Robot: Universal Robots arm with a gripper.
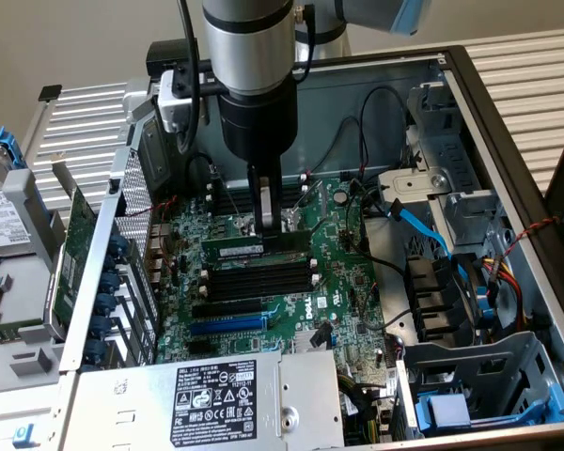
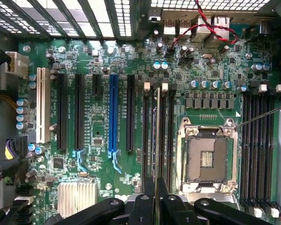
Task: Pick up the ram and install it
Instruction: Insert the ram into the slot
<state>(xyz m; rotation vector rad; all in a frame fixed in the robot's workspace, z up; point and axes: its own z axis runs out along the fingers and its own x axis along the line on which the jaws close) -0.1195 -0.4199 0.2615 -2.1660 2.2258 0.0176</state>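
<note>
While the arm is standing over the open computer case, the gripper is sitting directly on the ram. The stick is lying right under the fingertips, which are meeting it near the middle of its upper edge. In the exterior view the ram is running with its long axis from about 9 o'clock to 3 o'clock, rising a little toward 3. It is being held on edge above the bank of black memory slots on the motherboard, on the 12 o'clock side of the free slots. In the wrist view the ram is appearing as a thin line leading in between the two fingers. They are drawn close together and, as I judge, pinching the stick across its thin side. The empty processor socket is lying just beside this slot row. The ram is not yet sitting in its slot.
</note>
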